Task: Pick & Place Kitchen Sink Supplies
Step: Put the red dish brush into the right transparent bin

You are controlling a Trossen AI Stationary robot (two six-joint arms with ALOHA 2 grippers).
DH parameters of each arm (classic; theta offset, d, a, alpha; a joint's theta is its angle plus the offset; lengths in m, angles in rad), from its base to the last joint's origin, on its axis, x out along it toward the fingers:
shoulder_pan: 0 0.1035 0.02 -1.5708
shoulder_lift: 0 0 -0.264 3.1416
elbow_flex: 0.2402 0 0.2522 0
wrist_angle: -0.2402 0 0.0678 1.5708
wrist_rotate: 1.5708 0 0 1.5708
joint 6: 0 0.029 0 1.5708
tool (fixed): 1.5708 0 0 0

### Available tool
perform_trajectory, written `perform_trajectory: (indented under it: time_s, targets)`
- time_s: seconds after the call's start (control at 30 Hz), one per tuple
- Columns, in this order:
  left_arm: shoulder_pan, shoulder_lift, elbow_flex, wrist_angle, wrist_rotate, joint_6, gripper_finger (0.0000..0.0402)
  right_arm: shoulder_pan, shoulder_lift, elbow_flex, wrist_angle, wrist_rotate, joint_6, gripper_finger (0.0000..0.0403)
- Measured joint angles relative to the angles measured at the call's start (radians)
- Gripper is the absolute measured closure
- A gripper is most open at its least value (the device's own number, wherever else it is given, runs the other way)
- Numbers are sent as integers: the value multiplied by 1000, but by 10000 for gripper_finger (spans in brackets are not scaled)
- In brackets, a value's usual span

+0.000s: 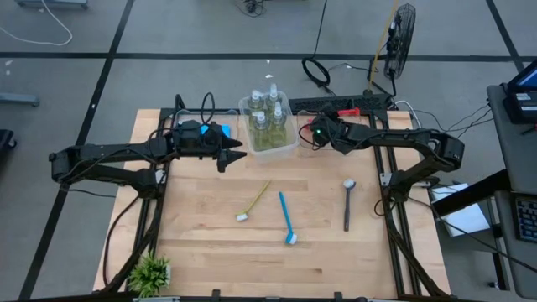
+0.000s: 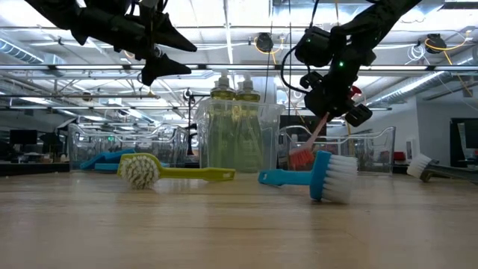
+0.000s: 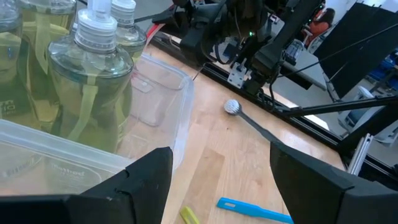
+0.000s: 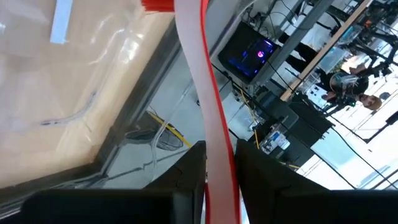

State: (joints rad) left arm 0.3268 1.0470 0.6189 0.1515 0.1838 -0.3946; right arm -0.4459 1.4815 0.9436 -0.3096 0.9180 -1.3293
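The red brush (image 4: pixel 202 93) hangs head-down over a clear bin (image 2: pixel 373 146) at the table's (image 1: pixel 210 252) far edge, its handle pinched in the right gripper (image 4: pixel 214 168). Four pump bottles (image 1: pixel 267 117) already stand in the middle bin (image 1: pixel 289 149). Left to place, I judge: the yellow-green brush (image 1: pixel 254 201), blue brush (image 1: pixel 286 218) and dark grey brush (image 1: pixel 347 204) on the table. The left gripper (image 3: pixel 214 177) hovers empty near the bottles, fingers apart.

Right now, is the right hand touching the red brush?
Touching. The right wrist view shows the right hand with both fingers pressed against the red brush handle.
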Motion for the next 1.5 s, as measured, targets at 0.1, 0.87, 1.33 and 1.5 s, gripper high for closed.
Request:
perform_trajectory:
  time_s: [0.1, 0.87, 1.33, 1.5]
  targets:
    - [0, 0, 0, 0, 1, 0, 133, 0, 0, 0, -5, 0, 0, 328]
    - [0, 0, 1, 36, 1, -4, 133, 9, 0, 0, -45, -82, 75, 327]
    - [0, 0, 1, 36, 0, -7, 133, 9, 0, 0, -99, -81, 141, 327]
    - [0, 0, 1, 36, 0, -7, 133, 9, 0, 0, -98, -59, 141, 327]
